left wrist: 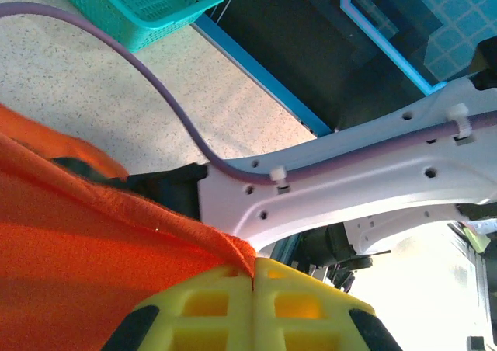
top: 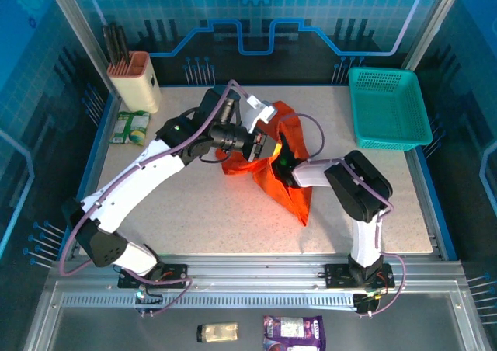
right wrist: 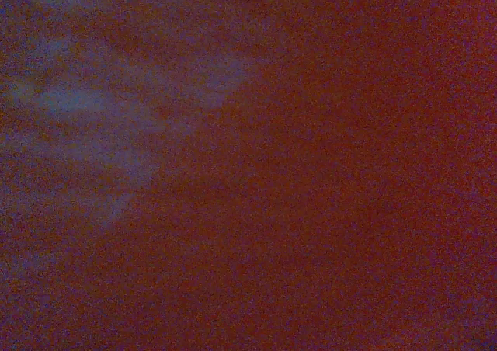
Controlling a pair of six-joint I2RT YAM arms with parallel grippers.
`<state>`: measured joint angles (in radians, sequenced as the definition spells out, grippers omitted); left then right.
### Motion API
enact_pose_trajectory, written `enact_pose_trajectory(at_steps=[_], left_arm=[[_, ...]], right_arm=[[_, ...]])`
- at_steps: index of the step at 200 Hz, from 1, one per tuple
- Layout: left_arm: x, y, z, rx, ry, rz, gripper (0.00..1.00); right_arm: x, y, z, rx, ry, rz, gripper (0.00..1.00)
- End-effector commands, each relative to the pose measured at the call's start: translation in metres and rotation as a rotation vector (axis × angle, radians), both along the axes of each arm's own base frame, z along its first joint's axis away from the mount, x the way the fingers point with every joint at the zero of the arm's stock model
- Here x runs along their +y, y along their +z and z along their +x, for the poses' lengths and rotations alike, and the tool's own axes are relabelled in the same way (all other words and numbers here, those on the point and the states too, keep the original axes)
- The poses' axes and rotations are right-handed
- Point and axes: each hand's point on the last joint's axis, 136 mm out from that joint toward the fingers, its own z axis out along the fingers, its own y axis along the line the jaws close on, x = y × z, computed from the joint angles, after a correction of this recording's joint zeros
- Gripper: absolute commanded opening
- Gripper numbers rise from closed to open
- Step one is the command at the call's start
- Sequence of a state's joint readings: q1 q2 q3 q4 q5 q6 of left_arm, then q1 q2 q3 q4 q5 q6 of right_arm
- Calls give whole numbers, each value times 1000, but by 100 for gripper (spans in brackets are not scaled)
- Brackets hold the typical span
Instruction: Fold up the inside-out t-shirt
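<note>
The inside-out t-shirt (top: 293, 194) is a bunched orange heap at the table's middle, partly lifted. My left gripper (top: 269, 145) holds its upper part. In the left wrist view the yellow fingers (left wrist: 202, 308) are pressed together with an orange fabric edge (left wrist: 78, 273) pinched in the seam of the left gripper (left wrist: 252, 277). My right arm (top: 357, 184) reaches in from the right, and its gripper end is buried in the shirt's folds. Dim red cloth (right wrist: 311, 172) covers the right wrist view, so its fingers are hidden.
A teal mesh basket (top: 388, 106) stands at the back right, also seen at the top of the left wrist view as a basket (left wrist: 132, 1). A beige holder with dark handles (top: 133, 78) and a green packet (top: 128, 126) sit back left. Two packets (top: 293, 332) lie below the front rail.
</note>
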<state>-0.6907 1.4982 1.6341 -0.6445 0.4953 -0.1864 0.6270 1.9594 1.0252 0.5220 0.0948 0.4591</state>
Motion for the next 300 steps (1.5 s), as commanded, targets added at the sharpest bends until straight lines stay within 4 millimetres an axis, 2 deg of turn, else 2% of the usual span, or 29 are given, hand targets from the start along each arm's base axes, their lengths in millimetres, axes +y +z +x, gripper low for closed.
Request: enact_pose_trajectory(at_steps=[1, 28, 44, 54, 69, 101, 131, 166, 183, 199, 235, 260, 300], left_arm=[[2, 42, -15, -49, -36, -101, 0], [10, 56, -24, -73, -35, -130, 0], [15, 65, -28, -90, -27, -142, 0], [18, 69, -30, -105, -19, -144, 0], [23, 72, -29, -124, 2, -141, 0], [40, 67, -9, -158, 129, -81, 0], [67, 49, 23, -170, 320, 8, 0], [96, 23, 54, -87, 466, 25, 0], [112, 3, 70, -31, 538, 31, 0], [124, -23, 82, 33, 585, 39, 0], [138, -92, 100, 165, 646, 80, 0], [140, -136, 105, 259, 653, 94, 0], [133, -179, 116, 344, 640, 113, 0]], right_arm=[[-3, -46, -3, 191, -35, -77, 78], [0, -84, -13, 360, -31, -173, 82], [0, -98, -20, 411, -24, -240, 83], [2, -97, -22, 409, -11, -268, 82], [-8, -95, -26, 424, -42, -357, 84], [-28, -96, -39, 472, -47, -472, 81], [-57, -92, -56, 504, -80, -510, 60], [-89, -88, -75, 549, -124, -457, 26], [-98, -76, -80, 520, -143, -444, 9], [-102, -60, -84, 490, -150, -422, 0], [-104, -15, -88, 417, -151, -353, 0], [-97, 26, -92, 348, -127, -305, 0], [-84, 88, -98, 264, -93, -198, 0]])
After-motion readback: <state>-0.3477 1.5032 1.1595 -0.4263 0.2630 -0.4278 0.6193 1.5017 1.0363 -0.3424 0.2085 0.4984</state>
